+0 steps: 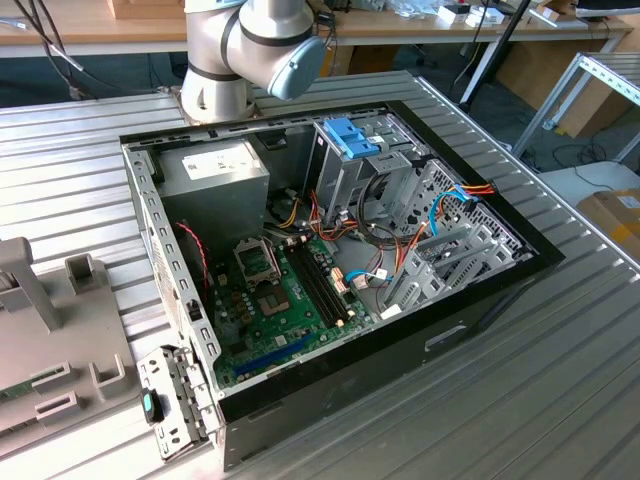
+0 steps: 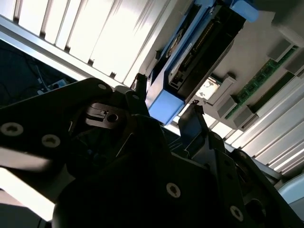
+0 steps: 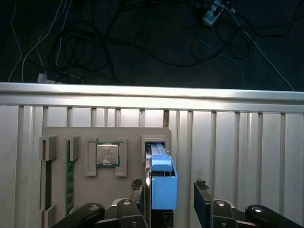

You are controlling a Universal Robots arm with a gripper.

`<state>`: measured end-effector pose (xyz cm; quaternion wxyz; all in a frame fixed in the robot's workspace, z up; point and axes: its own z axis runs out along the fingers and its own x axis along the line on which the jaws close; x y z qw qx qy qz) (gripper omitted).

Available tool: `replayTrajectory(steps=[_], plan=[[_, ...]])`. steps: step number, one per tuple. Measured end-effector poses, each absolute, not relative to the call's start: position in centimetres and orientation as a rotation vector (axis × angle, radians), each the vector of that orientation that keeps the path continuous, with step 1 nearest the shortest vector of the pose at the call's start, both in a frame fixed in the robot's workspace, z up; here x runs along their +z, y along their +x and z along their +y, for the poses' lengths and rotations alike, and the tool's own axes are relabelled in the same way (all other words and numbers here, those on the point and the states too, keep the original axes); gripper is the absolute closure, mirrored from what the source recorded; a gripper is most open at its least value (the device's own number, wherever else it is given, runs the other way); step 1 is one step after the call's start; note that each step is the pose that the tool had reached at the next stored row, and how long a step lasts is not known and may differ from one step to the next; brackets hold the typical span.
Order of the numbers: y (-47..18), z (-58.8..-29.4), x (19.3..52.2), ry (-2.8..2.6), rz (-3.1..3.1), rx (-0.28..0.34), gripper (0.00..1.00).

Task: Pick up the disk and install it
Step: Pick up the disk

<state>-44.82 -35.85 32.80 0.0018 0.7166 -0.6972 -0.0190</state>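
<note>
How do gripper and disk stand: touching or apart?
Cannot tell. In the first wrist view the gripper straddles the disk: one finger stands clear, the other sits tight beside it, contact unclear.

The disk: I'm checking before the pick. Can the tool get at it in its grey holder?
Probably yes: the disk stands on edge between the sides of the open tool, with nothing blocking either side.

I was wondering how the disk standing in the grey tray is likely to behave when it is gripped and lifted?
The disk looks rigid in its blue plastic frame, so it probably won't flex. Standing on edge in a slot of the grey tray, it might tip if nudged sideways. Its smooth frame may slip against the open gripper.
</note>
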Motion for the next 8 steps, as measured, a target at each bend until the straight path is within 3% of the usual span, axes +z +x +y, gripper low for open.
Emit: replayTrajectory(steps=[8], plan=[[-45.09,-36.26,32.34,2.26,-2.187,-0.057,0.46]])
